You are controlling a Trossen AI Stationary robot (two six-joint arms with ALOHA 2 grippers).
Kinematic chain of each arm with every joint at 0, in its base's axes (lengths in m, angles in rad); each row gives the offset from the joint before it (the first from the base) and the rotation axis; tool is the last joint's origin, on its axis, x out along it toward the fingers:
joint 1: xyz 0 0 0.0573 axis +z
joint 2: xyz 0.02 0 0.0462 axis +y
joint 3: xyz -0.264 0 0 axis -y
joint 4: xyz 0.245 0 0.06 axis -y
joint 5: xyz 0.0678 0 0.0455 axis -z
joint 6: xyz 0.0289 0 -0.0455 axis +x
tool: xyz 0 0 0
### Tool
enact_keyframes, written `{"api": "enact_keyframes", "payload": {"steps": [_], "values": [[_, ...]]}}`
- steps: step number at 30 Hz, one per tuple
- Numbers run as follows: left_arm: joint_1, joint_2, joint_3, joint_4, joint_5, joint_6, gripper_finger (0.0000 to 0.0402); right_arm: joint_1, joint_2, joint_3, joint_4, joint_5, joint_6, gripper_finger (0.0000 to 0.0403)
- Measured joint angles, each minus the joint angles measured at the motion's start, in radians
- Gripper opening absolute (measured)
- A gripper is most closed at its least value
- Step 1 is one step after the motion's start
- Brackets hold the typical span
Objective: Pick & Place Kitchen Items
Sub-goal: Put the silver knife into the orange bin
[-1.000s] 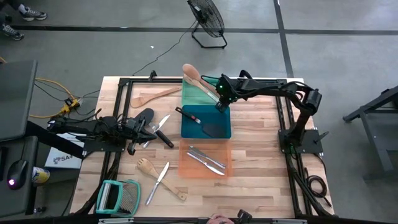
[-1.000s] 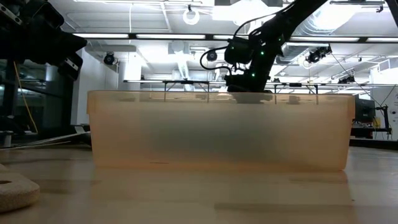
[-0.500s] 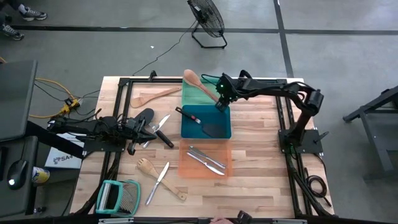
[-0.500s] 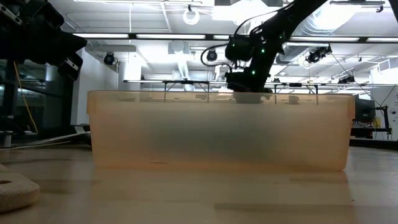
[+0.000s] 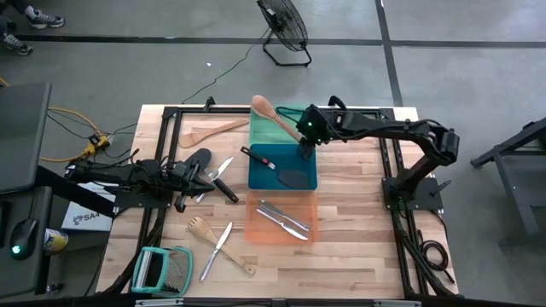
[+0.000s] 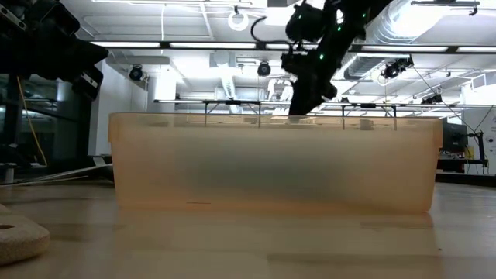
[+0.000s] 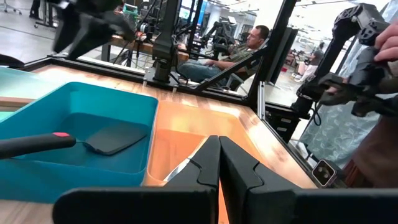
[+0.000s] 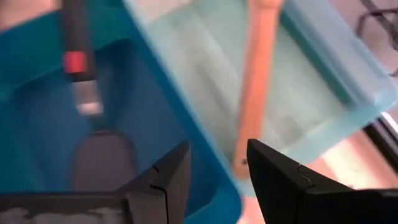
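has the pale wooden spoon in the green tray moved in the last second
Yes, slightly. In the high view the pale wooden spoon has shifted a little toward the green tray, its bowl still overhanging the far rim; the open right gripper is empty.

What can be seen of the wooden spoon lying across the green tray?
The wooden spoon is pale, plain wood with a rounded bowl and a long straight handle. It lies diagonally in the green tray, its bowl propped past the tray's far left corner over the table and its handle running down inside toward the blue tray. In the right wrist view its handle end rests on the green tray's floor by the dividing wall. The right gripper is open above it, touching nothing.
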Motion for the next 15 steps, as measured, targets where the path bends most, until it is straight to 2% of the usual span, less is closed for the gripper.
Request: {"api": "enact_keyframes", "payload": {"steps": [3,8,15], "values": [[0.000,0.000,0.000,0.000,0.000,0.000,0.0000,0.037,-0.044,-0.034,0.021,-0.054,-0.002,0.0148],[0.000,0.000,0.000,0.000,0.000,0.000,0.0000,0.115,-0.165,-0.167,0.089,-0.130,-0.003,0.0148],[0.000,0.000,0.000,0.000,0.000,0.000,0.0000,0.249,-0.384,-0.335,0.092,-0.156,0.026,0.0148]]}}
